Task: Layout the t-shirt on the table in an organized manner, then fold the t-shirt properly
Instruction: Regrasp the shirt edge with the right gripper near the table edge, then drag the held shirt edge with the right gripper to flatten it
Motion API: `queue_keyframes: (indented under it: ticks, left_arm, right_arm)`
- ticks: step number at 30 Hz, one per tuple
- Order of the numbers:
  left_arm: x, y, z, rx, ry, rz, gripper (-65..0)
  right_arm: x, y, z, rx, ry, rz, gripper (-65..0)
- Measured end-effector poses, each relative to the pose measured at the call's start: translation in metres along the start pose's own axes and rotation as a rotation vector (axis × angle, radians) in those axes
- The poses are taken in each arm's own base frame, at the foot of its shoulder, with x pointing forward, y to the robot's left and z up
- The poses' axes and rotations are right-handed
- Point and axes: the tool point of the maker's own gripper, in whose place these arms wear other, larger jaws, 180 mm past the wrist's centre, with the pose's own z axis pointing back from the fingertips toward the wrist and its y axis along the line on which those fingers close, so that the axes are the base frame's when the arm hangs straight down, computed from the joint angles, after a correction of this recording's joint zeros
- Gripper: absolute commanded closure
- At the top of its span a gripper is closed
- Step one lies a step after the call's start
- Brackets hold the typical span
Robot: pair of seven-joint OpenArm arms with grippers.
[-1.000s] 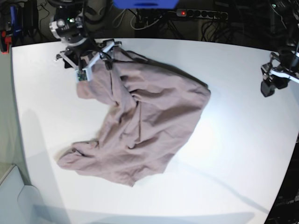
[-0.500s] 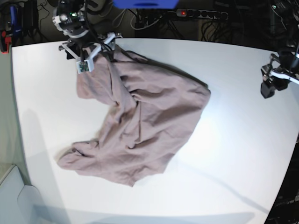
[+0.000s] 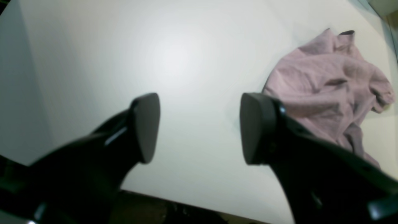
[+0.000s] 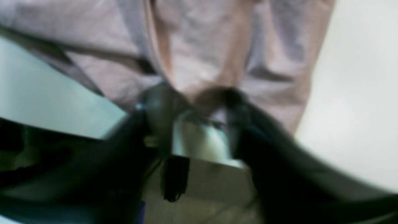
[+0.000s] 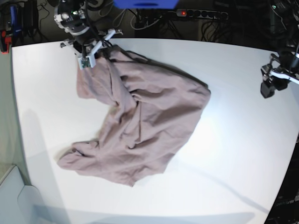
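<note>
Right gripper at far-left corner of table, jaws closing on a bunched edge of t-shirt. Garment crumpled across table centre, reaching toward near-left. Advisable: lift slowly, draw the edge outward to spread fabric, confirm hold on a single layer. Left gripper far right, jaws apart, empty, well clear of cloth.

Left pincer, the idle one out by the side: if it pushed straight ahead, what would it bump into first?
Probably nothing but the smooth white table: the left pincer points at bare tabletop, with the crumpled mauve-pink cotton t-shirt off to one side.
</note>
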Motion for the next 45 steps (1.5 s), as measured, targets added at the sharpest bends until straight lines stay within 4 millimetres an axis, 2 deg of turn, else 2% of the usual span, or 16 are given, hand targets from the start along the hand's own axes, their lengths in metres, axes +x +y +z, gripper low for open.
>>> queue_keyframes:
  ticks: [1, 8, 12, 14, 15, 21, 26, 31, 35, 38, 42, 43, 45]
  left_arm:
    - [0.0, 0.0, 0.0, 0.0, 0.0, 0.001, -39.5]
    - [-0.001, 0.0, 0.0, 0.001, 0.003, 0.002, -39.5]
    - [-0.001, 0.0, 0.0, 0.001, 0.003, 0.002, -39.5]
    - [-0.001, 0.001, 0.0, 0.002, 0.002, 0.001, -39.5]
    - [-0.002, 0.001, 0.001, 0.002, 0.004, 0.002, -39.5]
    - [-0.001, 0.002, 0.001, 0.007, 0.0, 0.004, -39.5]
    - [-0.001, 0.003, 0.001, 0.01, 0.001, 0.0, -39.5]
    - [-0.002, 0.002, 0.001, 0.006, 0.002, 0.004, -39.5]
    - [-0.001, 0.002, 0.001, 0.006, 0.002, 0.003, -39.5]
    - [-0.002, 0.002, 0.001, 0.005, 0.004, 0.005, -39.5]
    - [-0.002, 0.002, 0.001, 0.006, 0.003, 0.005, -39.5]
    - [-0.003, 0.002, 0.001, 0.007, 0.005, 0.005, -39.5]
    - [-0.004, 0.003, 0.002, 0.009, 0.008, 0.005, -39.5]
  right_arm:
    - [0.001, 0.0, 0.0, 0.0, -0.003, 0.0, 0.0]
    - [0.006, -0.002, 0.003, -0.009, -0.012, 0.008, 0.0]
    - [0.05, -0.005, 0.021, -0.029, -0.153, 0.031, 0.0]
    - [0.059, -0.008, 0.017, -0.034, -0.155, 0.037, 0.0]
    - [0.064, -0.015, 0.016, -0.043, -0.167, 0.038, 0.0]
    - [0.113, -0.089, 0.028, -0.238, -0.29, 0.003, 0.0]
    - [0.151, -0.164, 0.059, -0.439, -0.407, -0.043, 0.0]
    - [0.186, -0.206, 0.087, -0.552, -0.529, -0.12, 0.0]
    - [0.21, -0.227, 0.104, -0.604, -0.619, -0.17, 0.0]
    - [0.206, -0.238, 0.084, -0.582, -0.576, -0.198, 0.0]
    - [0.177, -0.249, 0.053, -0.561, -0.459, -0.241, 0.0]
    - [0.172, -0.252, 0.046, -0.55, -0.439, -0.247, -1.4]
    - [0.163, -0.258, 0.037, -0.545, -0.407, -0.257, -8.1]
